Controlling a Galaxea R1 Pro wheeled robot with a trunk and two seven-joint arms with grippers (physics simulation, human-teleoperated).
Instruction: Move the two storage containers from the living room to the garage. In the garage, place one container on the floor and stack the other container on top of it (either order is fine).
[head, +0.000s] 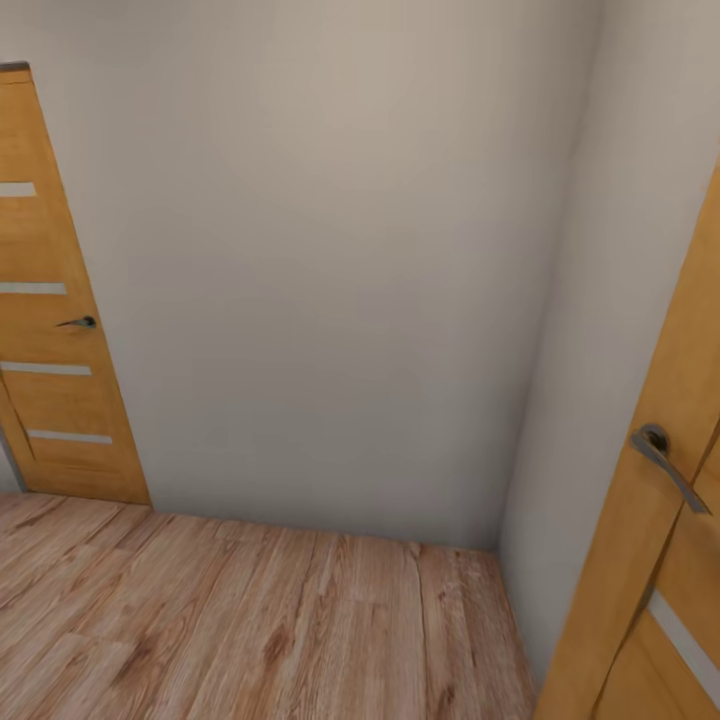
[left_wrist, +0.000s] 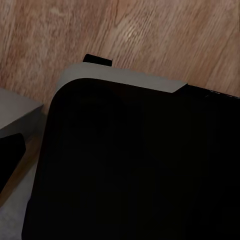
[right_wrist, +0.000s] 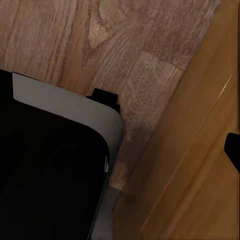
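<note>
1. I cannot tell how far either claw is open or whether it has hold of anything. The left wrist view looks down past a big black rounded body with a grey rim (left_wrist: 125, 80). The right wrist view does the same over a like black body with a grey edge (right_wrist: 75, 107). I cannot make out fingers in either.

2. The two storage containers are not to be seen from where I stand. The robot faces a corner of a passage with a light wood-plank floor (head: 250, 620), not dark concrete.

3. In the head view a plain pale wall (head: 320, 280) fills the middle of the frame and meets a second wall (head: 600, 300) at the right.

4. At the left edge stands a honey-coloured wooden door (head: 50, 380) with four pale horizontal strips and a dark lever handle (head: 78, 322). Its left side is cut off by the frame.

5. At the lower right a second door of the same wood (head: 660, 560) leans into view, with a grey lever handle (head: 665, 462). Most of it runs out of frame.

6. In the right wrist view that same orange wood (right_wrist: 195, 170) stands just beside the black body. A small dark shape at the right edge is too cut off to name.

7. In the left wrist view a grey slab and a black wedge at the lower left are hard to make out.
</note>
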